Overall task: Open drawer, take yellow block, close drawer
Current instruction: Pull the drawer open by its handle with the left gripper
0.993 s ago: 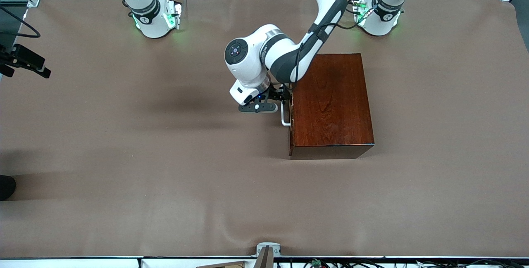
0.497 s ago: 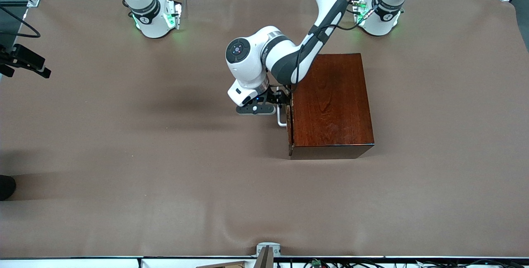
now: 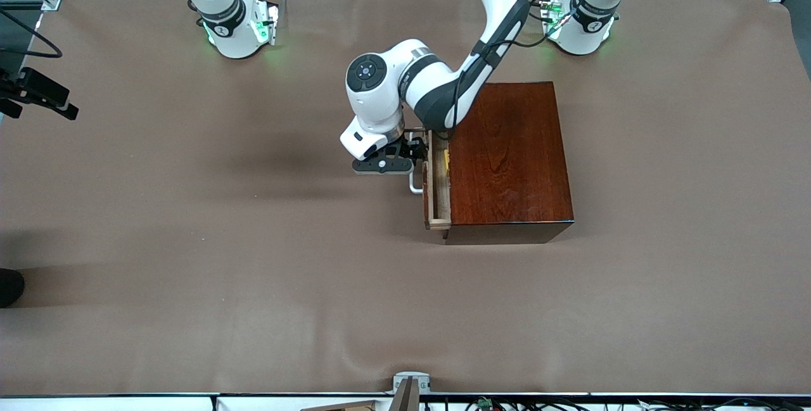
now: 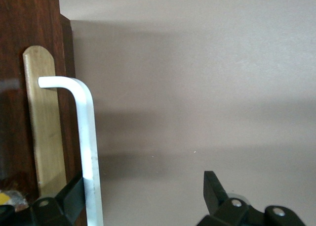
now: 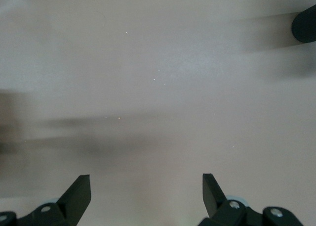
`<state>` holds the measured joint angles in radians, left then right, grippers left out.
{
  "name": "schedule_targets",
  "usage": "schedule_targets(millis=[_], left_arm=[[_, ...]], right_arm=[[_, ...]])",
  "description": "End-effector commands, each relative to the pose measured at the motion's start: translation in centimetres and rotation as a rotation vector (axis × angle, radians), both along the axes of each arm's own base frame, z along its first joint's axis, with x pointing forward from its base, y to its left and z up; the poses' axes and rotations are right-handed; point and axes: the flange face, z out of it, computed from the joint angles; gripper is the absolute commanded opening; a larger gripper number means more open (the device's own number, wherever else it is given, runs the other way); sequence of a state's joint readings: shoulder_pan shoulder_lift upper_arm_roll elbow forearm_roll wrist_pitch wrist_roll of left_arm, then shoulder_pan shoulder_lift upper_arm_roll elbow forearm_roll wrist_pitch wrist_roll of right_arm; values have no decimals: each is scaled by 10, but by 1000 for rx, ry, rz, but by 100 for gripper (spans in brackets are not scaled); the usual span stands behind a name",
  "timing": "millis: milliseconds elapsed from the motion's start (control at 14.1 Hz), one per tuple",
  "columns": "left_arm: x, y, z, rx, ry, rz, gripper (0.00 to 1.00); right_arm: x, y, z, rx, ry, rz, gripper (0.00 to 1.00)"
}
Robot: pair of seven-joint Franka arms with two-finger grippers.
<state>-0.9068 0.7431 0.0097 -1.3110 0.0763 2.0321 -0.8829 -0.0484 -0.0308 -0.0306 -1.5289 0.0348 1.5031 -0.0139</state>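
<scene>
The dark mahogany box [image 3: 510, 158] lies on the table with its drawer [image 3: 437, 192] pulled partly out toward the right arm's end, showing the pale-wood tray. A sliver of the yellow block [image 3: 447, 158] shows in the tray at the box's edge, and a corner of it appears in the left wrist view [image 4: 4, 198]. My left gripper [image 3: 419, 149] is open at the white bar handle [image 3: 415, 184]. The handle [image 4: 91, 147] rests against one finger [image 4: 73, 194], far from the other. My right gripper [image 5: 146, 189] is open over bare cloth, at the edge of the front view.
Brown cloth [image 3: 253, 240] covers the whole table. A gold plate [image 4: 45, 127] backs the handle on the drawer front. My black right gripper juts in at the right arm's end. A dark rounded thing [image 5: 305, 23] shows in the right wrist view.
The left gripper has moved toward the right arm's end with the handle, and the drawer has slid out of the box. The tray and the yellow block have come into sight.
</scene>
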Motion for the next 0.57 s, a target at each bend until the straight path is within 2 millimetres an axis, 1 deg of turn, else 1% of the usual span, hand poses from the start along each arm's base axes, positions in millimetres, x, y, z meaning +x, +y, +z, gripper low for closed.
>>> schedule_targets(millis=[0, 213, 497], left_arm=[[-11, -28, -12, -82, 7, -9, 100], [-15, -34, -15, -113, 18, -9, 100], [-13, -42, 0, -158, 17, 0, 100]], right_arm=[[-4, 0, 6, -11, -10, 1, 100], [-3, 1, 5, -10, -8, 3, 100], [-2, 0, 3, -9, -4, 3, 100]])
